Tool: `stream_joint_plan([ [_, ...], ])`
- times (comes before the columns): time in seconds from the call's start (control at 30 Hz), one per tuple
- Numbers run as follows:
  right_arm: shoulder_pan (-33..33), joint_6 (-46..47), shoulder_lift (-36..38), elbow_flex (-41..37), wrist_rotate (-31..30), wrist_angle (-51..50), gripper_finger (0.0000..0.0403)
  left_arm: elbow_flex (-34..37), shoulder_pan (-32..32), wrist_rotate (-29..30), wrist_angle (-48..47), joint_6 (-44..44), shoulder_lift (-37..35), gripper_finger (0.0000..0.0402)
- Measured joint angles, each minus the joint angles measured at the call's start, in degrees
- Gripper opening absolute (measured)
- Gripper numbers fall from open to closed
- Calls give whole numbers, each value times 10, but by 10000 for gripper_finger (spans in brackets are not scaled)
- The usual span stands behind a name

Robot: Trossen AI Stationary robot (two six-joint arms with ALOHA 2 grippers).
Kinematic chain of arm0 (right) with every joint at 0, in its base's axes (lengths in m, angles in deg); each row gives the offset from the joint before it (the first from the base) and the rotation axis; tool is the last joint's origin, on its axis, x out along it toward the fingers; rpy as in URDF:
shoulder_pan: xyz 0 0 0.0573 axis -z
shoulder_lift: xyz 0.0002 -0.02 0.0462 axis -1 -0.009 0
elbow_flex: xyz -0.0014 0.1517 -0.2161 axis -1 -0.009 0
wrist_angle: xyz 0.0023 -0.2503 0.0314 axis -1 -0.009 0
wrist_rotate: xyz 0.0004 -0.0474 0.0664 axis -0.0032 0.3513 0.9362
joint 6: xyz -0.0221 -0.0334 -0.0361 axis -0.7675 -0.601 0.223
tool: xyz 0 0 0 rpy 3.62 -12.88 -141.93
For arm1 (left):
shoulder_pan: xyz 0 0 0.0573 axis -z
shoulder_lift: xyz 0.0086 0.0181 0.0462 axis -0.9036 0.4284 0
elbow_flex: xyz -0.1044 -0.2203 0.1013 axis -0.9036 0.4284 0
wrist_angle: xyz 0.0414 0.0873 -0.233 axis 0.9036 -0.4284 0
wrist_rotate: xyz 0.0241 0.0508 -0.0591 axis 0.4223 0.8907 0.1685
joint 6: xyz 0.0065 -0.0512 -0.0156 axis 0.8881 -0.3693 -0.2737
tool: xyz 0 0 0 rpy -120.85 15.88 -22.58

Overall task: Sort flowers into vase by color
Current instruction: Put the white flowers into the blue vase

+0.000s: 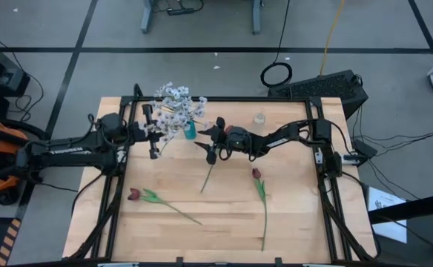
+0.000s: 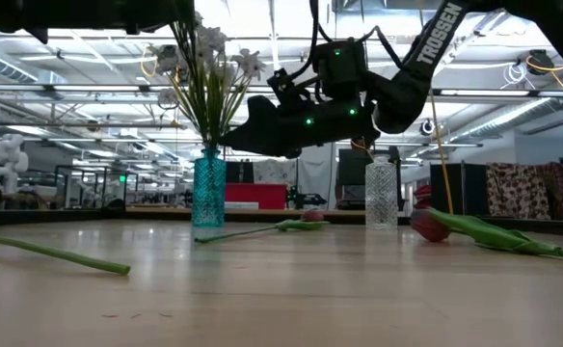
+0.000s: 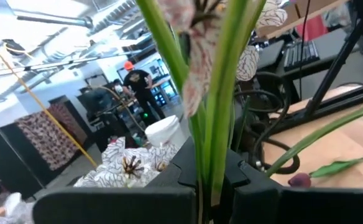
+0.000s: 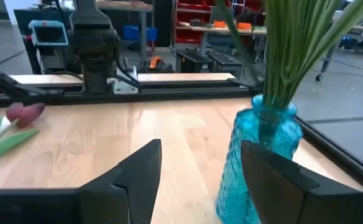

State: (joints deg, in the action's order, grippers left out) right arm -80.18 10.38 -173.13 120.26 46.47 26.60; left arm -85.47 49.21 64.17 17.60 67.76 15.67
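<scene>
We find the left gripper (image 1: 155, 141) clamped on the green stems of a white flower (image 3: 200, 50), raised just left of the blue vase (image 1: 190, 130). That vase (image 2: 208, 192) holds white sprays (image 1: 176, 104). The right gripper (image 1: 210, 141) hovers beside it, jaws half apart, holding nothing. Three red tulips (image 1: 134, 194) (image 2: 310, 216) (image 1: 256, 173) lie on the table (image 1: 224, 230). A clear vase (image 1: 259, 117) stands at the far edge.

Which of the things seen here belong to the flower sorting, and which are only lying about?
Belong to the job: white flowers, a stem held in the left gripper; teal vase; clear vase; three tulips.
Lying about: cable loop; black case.
</scene>
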Motion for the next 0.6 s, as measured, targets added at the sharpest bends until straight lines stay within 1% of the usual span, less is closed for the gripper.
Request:
stream_joint_plan([
  [0.23,0,0,0,0,0,-4,210,0,-3,5,19,-14,25,13],
  [0.37,0,0,0,0,0,-4,210,0,-14,9,52,-30,45,13],
  [0.6,0,0,0,0,0,-17,210,0,-31,10,64,-25,49,13],
])
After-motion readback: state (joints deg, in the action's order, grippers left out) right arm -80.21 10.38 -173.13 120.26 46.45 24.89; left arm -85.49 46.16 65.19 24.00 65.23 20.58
